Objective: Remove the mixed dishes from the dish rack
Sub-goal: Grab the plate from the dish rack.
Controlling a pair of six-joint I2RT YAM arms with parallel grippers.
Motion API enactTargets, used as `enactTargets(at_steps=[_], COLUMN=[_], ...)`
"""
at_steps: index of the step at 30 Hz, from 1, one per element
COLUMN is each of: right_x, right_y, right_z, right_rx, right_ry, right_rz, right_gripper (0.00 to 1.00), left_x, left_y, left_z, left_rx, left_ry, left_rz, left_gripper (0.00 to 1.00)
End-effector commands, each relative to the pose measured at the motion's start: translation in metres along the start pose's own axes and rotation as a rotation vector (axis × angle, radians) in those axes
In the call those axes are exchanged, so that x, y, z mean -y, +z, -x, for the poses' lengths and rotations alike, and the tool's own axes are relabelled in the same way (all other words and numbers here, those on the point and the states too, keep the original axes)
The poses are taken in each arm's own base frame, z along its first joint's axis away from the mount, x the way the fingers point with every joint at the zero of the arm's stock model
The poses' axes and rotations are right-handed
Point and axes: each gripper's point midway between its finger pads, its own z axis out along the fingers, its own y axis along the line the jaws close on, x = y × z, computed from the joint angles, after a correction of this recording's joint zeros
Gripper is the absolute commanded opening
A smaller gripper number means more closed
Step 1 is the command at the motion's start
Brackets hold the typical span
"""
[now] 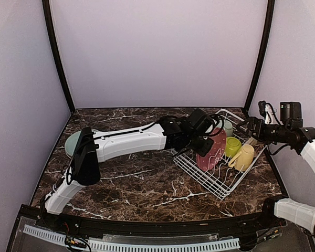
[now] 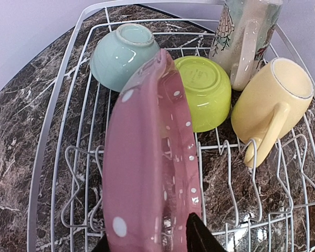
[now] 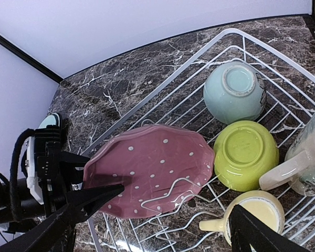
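Left jaws closing on near rim of maroon-pink dotted plate, taken edgewise probably because propped on edge between prongs of dish rack on bench; behind it, mint bowl and lime-green bowl tipped to drain, yellow mug, cream-grey mug; right jaws spread wide, empty, hovering above rack's far corner.

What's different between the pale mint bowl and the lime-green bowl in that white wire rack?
Colour: the mint bowl is pale blue-green, the lime-green bowl vivid yellow-green. Place: the lime-green bowl lies right beside the yellow mug, while the mint bowl sits beyond it, farther from that mug. Shared: both are glossy and tipped bottom-up, foot rings showing.
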Motion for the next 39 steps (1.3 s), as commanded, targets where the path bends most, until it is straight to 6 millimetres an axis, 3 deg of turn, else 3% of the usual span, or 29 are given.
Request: enactTargets(at_steps=[1, 13, 27, 39], right_x=[0.002, 0.001, 0.001, 0.002], right_y=[-0.002, -0.004, -0.017, -0.019], right_z=[0.000, 0.000, 0.009, 0.010], right_rx=[0.014, 0.021, 0.078, 0.091], right_ry=[-0.013, -0.018, -0.035, -0.034], right_rz=[-0.013, -0.016, -0.056, -0.063], right_gripper=[0.99, 0.99, 0.99, 0.99], left_x=[0.005, 0.024, 0.055, 0.076], left_y=[-0.005, -0.018, -0.051, -0.091], left_z=[0.006, 0.019, 0.048, 0.077], left_rx=[0.009, 0.047, 0.156, 0.269], left_ry=[0.016, 0.057, 0.164, 0.264], left_rz=[0.005, -0.002, 0.061, 0.131], left_gripper=[0.35, 0.20, 0.02, 0.01])
